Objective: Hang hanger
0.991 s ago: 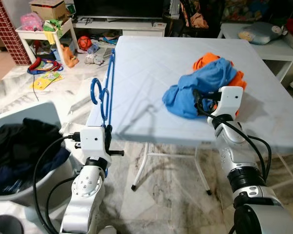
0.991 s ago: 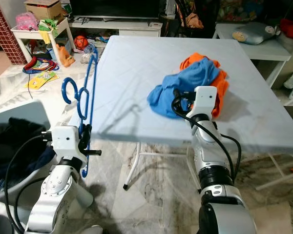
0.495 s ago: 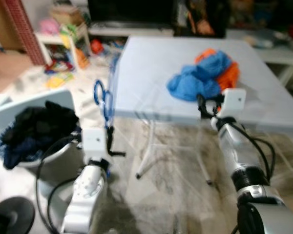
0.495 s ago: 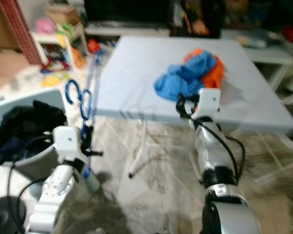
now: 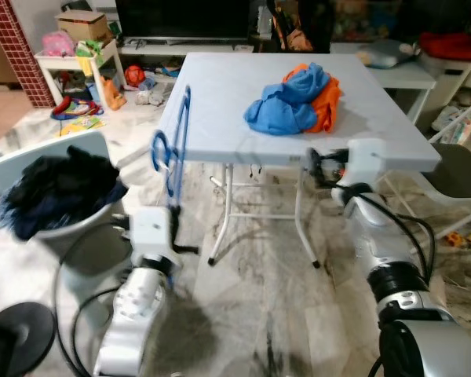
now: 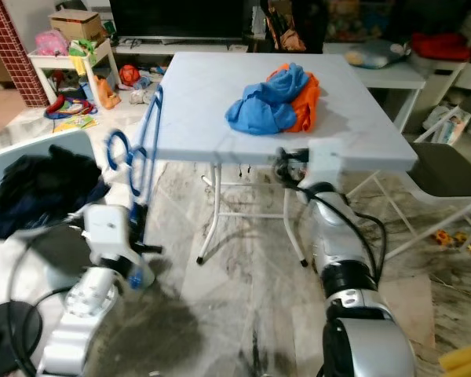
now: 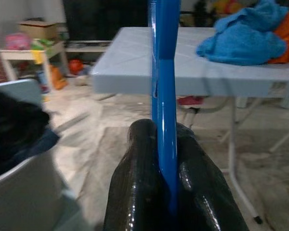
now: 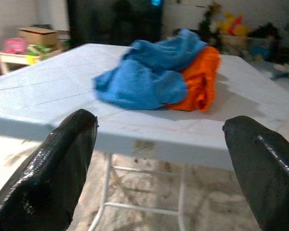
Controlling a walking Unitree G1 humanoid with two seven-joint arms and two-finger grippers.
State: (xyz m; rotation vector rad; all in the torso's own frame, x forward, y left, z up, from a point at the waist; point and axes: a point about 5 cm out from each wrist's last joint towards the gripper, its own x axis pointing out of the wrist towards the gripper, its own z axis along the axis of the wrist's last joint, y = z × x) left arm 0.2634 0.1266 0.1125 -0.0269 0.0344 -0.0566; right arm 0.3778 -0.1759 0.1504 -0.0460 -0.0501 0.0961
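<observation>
My left gripper (image 7: 166, 192) is shut on the straight bar of a blue hanger (image 7: 164, 86), held upright. The same blue hanger (image 5: 171, 153) rises beside the white table's left corner, its hooks curling to the left, above my left gripper (image 5: 175, 236). My right gripper (image 8: 159, 159) is open with nothing between its fingers (image 8: 62, 163). It is held level with the table's front edge (image 8: 149, 139). It also appears as my right gripper (image 5: 314, 163), just before that edge. A blue cloth (image 5: 282, 106) and an orange cloth (image 5: 327, 98) lie heaped on the table (image 5: 220, 86).
A grey laundry basket (image 5: 90, 236) full of dark clothes stands to my left. A dark-seated chair (image 5: 459, 173) is at the right. A low white shelf (image 5: 71, 55) and toys crowd the back left. A black round object (image 5: 16, 330) lies near left. Marble floor lies open ahead.
The whole view has pulled back, so the table is farther off. My right gripper, which was at the blue cloth, is now off the table before its front edge. The left still holds the hanger.
</observation>
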